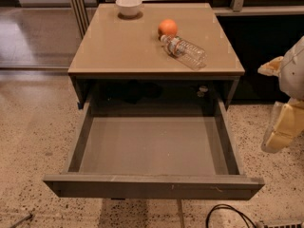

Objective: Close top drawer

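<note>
The top drawer (152, 186) is pulled far out of the tan-topped cabinet (123, 46). It is a wide, shallow grey box, and its inside looks empty. Its flat dark front faces me near the bottom of the view. My gripper (281, 129) hangs at the right edge of the view, beside the drawer's right wall and apart from it. It holds nothing that I can see. The arm (297, 70) above it is partly cut off by the frame.
On the cabinet top lie a white bowl (128, 5) at the back, an orange (167, 27), and a clear plastic bottle (185, 52) on its side. A black cable (228, 215) lies on the speckled floor in front of the drawer.
</note>
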